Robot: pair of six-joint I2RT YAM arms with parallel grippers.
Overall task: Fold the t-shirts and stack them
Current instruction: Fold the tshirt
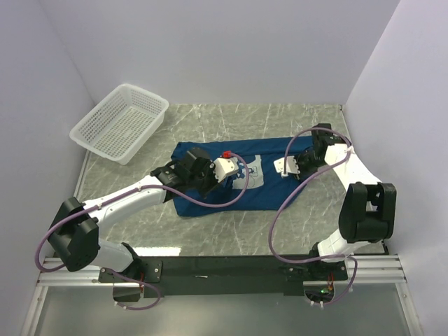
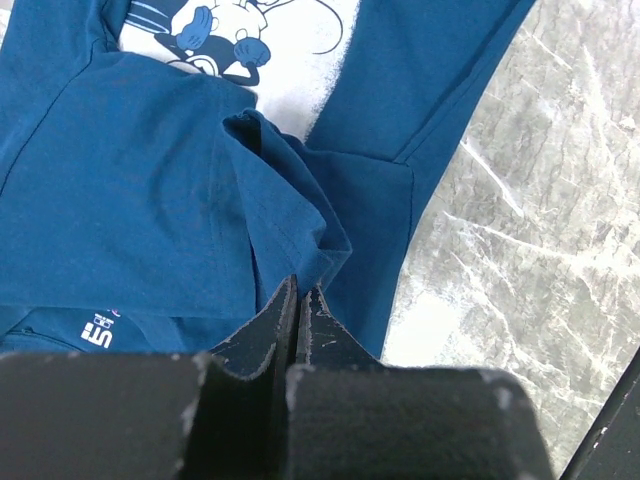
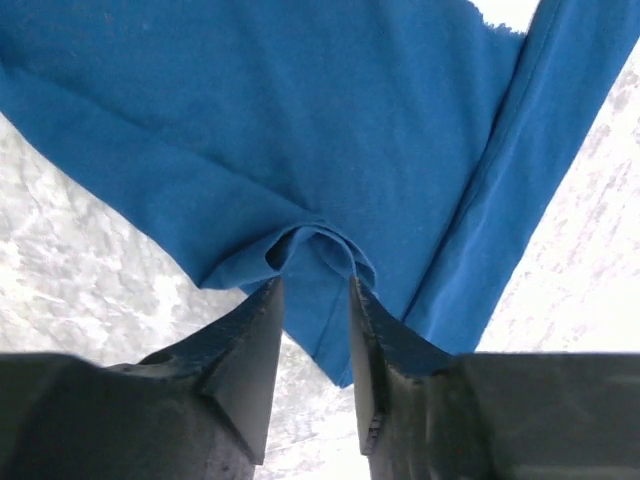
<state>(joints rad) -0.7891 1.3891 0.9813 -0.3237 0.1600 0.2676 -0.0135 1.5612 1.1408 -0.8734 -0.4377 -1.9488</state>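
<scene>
L wrist view: t-shirt (image 2: 120,200) cut off at top & left edges, chest print (image 2: 290,50) cut at top. White lettering (image 2: 98,333) too small to read, partly behind left gripper (image 2: 300,300).

R wrist view: shirt cut off at top & right. Fold sits btwn right gripper (image 3: 315,290) fingers; can't tell if pads press it.

Top view: left arm (image 1: 133,196) covers part of shirt's left half & only left edge of print. Both grippers' fingertips hidden under own wrists. Table (image 1: 231,119) near edge lost behind mounting rail (image 1: 224,266).
</scene>
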